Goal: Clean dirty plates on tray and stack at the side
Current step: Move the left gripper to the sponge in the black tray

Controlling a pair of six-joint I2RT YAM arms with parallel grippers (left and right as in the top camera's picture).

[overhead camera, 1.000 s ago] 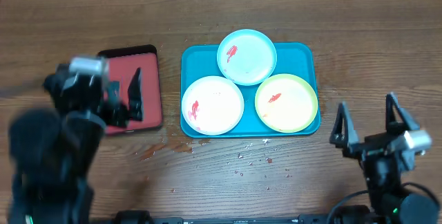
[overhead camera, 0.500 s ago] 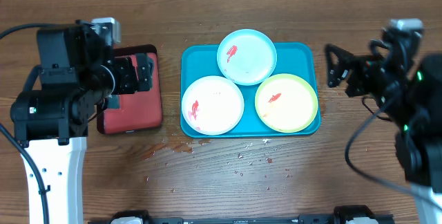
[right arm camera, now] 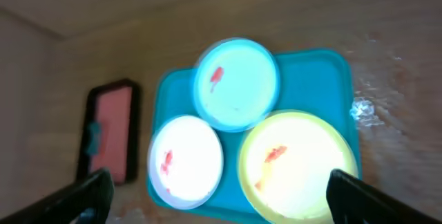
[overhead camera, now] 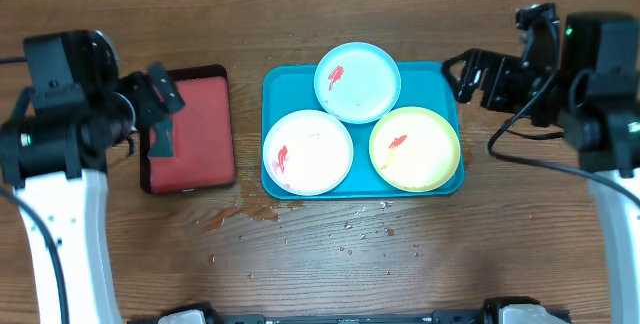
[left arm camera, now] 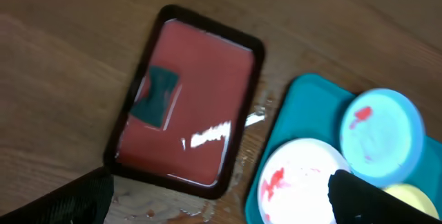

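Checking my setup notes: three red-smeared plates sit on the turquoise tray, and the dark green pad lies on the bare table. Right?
Not quite. The dark green pad lies inside the red tray, as the left wrist view shows. The three smeared plates do sit on the turquoise tray.

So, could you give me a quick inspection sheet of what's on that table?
Surface: wooden table, crumbs and reddish smears in front of the turquoise tray.
Job's things: that tray holds the blue plate, pinkish-white plate and yellow-green plate, each smeared red.
Also for the job: red tray with a dark green pad inside.
Grippers: left gripper open, empty; right gripper open, empty.
Cables: black cable looping on the right.
Surroundings: nothing seen.
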